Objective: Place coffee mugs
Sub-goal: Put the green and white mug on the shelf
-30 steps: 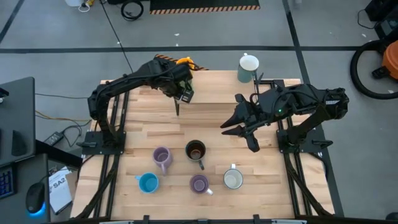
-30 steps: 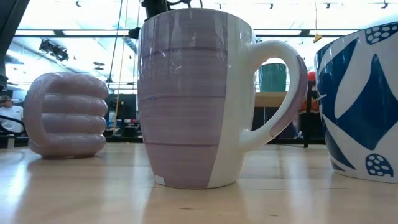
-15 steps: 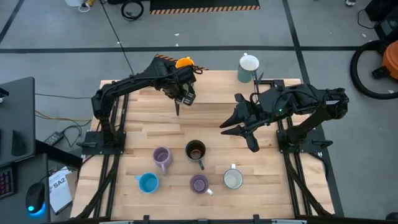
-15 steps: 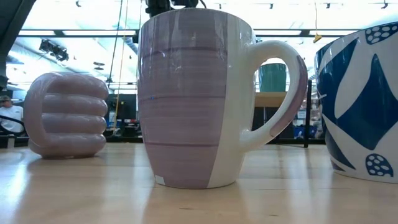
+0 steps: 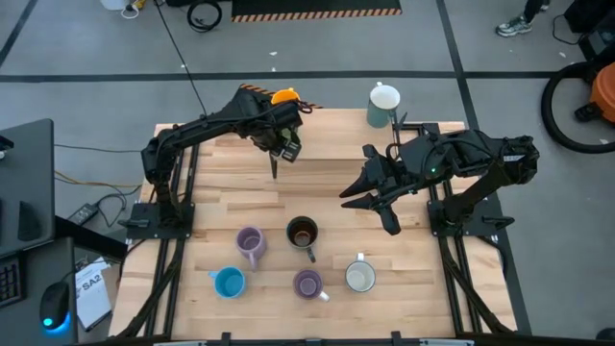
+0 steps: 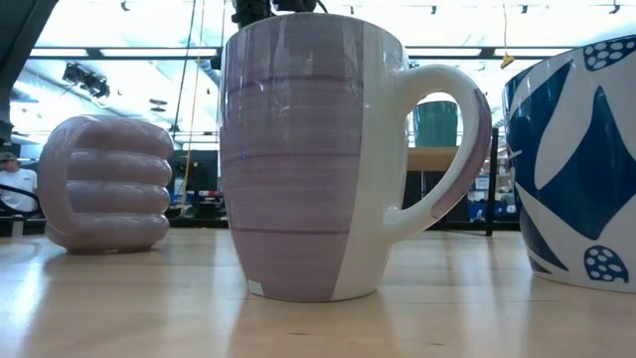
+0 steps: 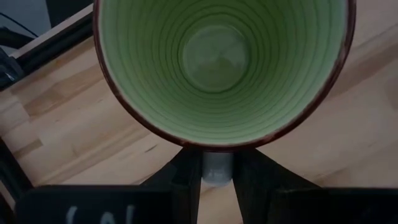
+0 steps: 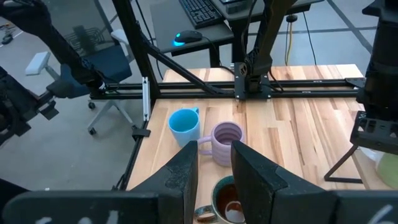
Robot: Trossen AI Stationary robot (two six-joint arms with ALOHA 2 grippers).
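My left gripper [image 5: 280, 146] hangs over the far middle of the table, pointing down, shut on a mug with a green ribbed inside and a dark red rim [image 7: 217, 68]. The gripper hides that mug in the high view. Behind the arm an orange mug [image 5: 285, 96] shows, and a green mug [image 5: 384, 106] stands at the far edge. Near the front stand two lilac mugs [image 5: 250, 242] [image 5: 307, 284], a dark mug [image 5: 302, 233], a blue one [image 5: 229, 283] and a white one [image 5: 359, 278]. My right gripper [image 5: 352, 197] waits right of centre, open, holding nothing. My left gripper pinches a pale grey piece [image 7: 217, 169] on the mug's outer side, just under the rim, between its two fingers. The fingers come from above, pointing down. The mug sits upright with its mouth toward the wrist; I cannot tell whether its base is on the table.
Bare wood lies between the two grippers and the front row of mugs. The right wrist view shows the blue mug [image 8: 184, 124], the ribbed lilac mug [image 8: 225, 140] and the left arm [image 8: 376, 118] beyond. Arm frames line both side edges of the table.
My left arm has shifted slightly toward the table's right, uncovering more of the orange mug behind it; for the last half second it has kept still. The right arm and the standing mugs have not moved.
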